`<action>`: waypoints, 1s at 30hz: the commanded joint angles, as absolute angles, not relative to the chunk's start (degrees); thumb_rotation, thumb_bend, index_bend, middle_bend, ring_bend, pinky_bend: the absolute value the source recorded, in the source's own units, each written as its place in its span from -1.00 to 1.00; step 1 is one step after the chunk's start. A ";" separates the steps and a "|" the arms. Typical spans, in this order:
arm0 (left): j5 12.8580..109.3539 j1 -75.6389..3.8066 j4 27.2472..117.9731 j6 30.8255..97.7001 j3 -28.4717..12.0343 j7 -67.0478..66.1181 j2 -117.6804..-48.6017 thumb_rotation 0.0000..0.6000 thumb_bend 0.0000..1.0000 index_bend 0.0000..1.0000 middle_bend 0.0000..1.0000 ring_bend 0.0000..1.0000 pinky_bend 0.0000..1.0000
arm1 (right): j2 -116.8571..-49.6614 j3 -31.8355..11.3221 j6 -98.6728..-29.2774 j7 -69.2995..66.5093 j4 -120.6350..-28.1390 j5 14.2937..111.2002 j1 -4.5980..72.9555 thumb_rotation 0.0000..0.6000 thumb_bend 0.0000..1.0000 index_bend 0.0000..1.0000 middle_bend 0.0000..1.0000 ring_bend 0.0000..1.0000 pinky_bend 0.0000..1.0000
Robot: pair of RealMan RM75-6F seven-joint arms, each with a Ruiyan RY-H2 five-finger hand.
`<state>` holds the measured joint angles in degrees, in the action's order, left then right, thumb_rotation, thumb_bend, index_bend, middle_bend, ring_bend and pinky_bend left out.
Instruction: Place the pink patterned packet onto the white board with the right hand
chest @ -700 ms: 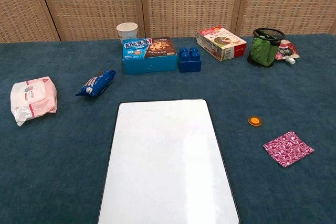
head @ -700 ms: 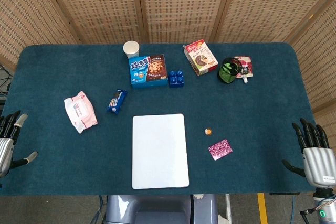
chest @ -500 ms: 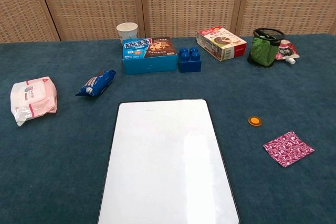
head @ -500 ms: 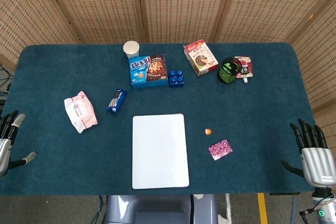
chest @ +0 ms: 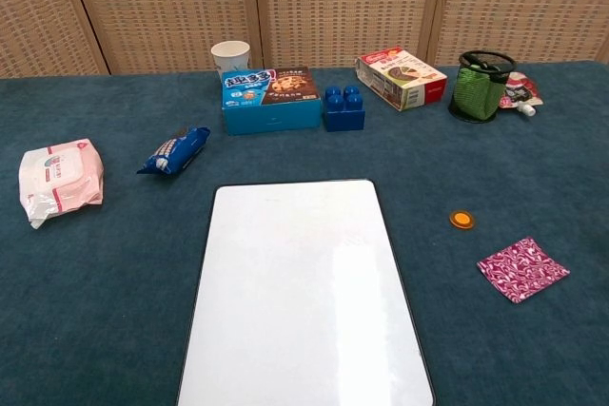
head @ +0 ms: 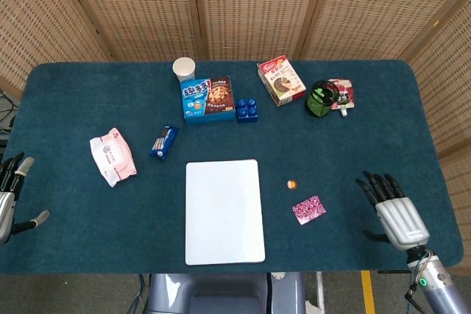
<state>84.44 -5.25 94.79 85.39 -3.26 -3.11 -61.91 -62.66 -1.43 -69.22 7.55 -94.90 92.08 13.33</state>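
Pink patterned packet (head: 308,209) lies unheld; right robot hand (head: 393,209) spread, left robot hand (head: 9,196) cut off.

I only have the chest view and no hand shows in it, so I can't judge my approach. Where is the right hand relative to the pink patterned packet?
Observer: In the head view the right hand is over the table's near right part, to the right of the pink patterned packet, with a clear gap between them.
Operator: Is it holding anything?
Observer: No, its fingers are spread and empty.
Operator: And the left hand?
Observer: The left hand sits at the table's left edge, partly cut off by the frame, with nothing in it.
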 commanded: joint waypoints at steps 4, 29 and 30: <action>82.93 -5.63 94.72 84.17 -3.64 -3.68 -62.14 1.00 -1.00 -1.00 -1.00 -1.00 -1.00 | -65.95 -2.33 -52.26 10.12 -94.06 89.54 24.38 1.00 -0.74 -0.64 -1.00 -1.00 -1.00; 80.96 -6.49 94.72 81.97 -3.95 -4.18 -62.18 1.00 -1.00 -1.00 -1.00 -1.00 -1.00 | -75.24 -4.21 -44.17 27.96 -90.05 72.24 32.14 1.00 -0.59 -0.51 -1.00 -1.00 -1.00; 80.96 -6.49 94.72 81.97 -3.94 -4.19 -62.19 1.00 -1.00 -1.00 -1.00 -1.00 -1.00 | -75.50 -4.06 -44.22 28.13 -89.83 72.18 32.24 1.00 -0.59 -0.51 -1.00 -1.00 -1.00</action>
<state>80.96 -6.49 94.73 81.97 -3.94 -4.19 -62.19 -75.31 -4.21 -44.12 27.97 -90.00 72.25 32.12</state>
